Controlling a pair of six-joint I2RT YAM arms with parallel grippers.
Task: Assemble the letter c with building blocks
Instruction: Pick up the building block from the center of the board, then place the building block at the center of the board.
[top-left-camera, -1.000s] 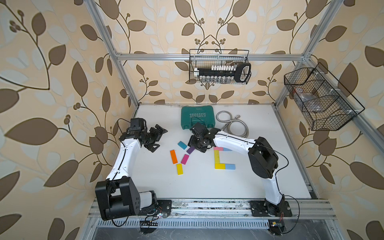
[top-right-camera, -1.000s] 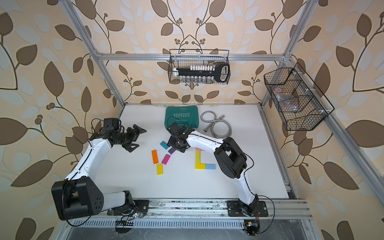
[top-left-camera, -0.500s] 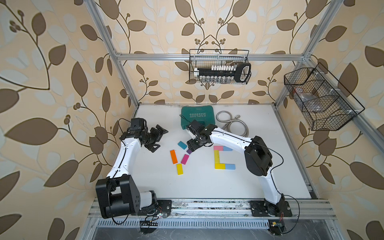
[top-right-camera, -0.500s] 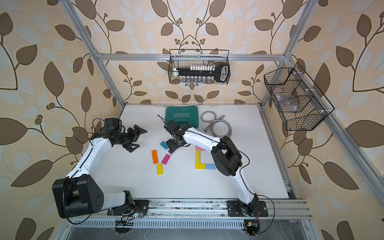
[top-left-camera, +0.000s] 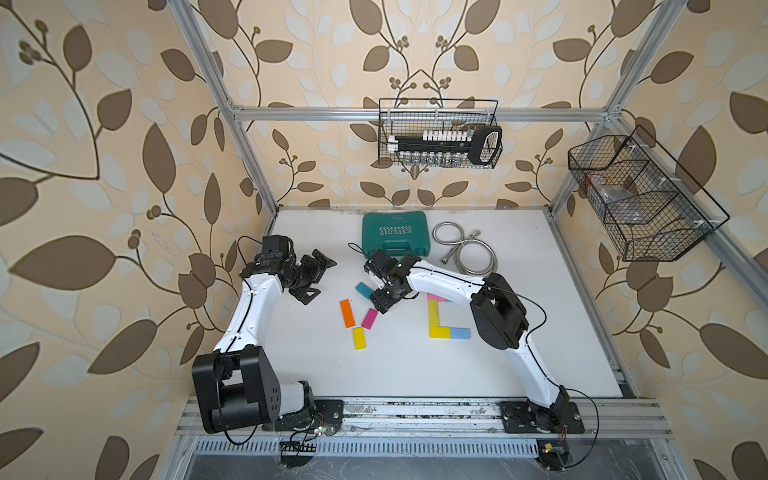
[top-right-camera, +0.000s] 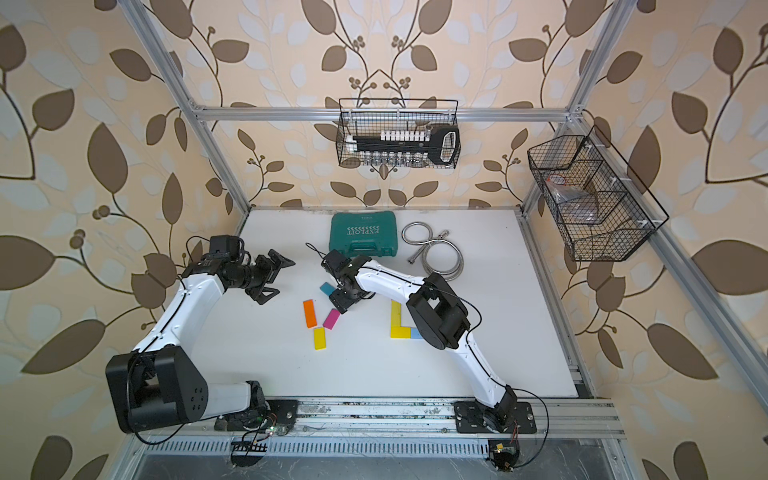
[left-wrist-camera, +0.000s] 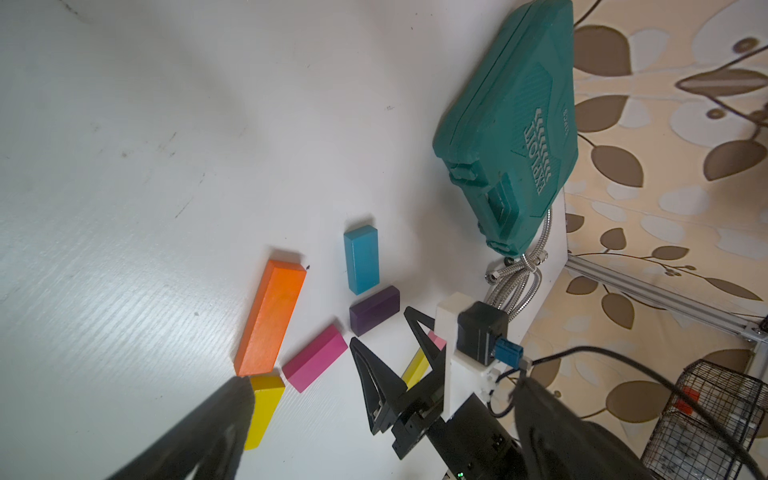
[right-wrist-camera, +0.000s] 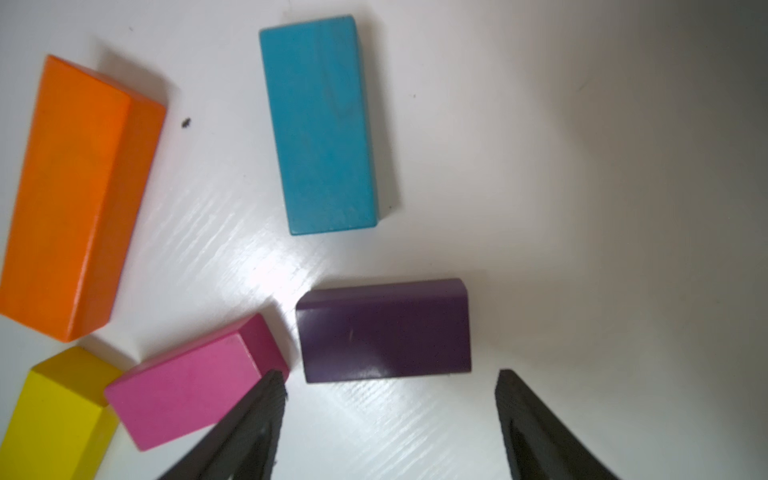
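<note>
The purple block (right-wrist-camera: 384, 330) lies flat on the white table (top-left-camera: 415, 374), just beside the magenta block (right-wrist-camera: 187, 395) and near the teal block (right-wrist-camera: 320, 124). The right gripper (top-left-camera: 384, 298) hovers at it, jaws spread, holding nothing. The orange block (right-wrist-camera: 70, 195) and yellow block (right-wrist-camera: 54, 415) lie alongside. Well apart sits a C of blocks (top-left-camera: 433, 313) in yellow, light blue and pink. The left gripper (top-left-camera: 319, 278) hangs off to the side, spread and empty.

The green case (top-left-camera: 395, 239) reads "EXPLOIT" (raised lettering beside a chevron row).
</note>
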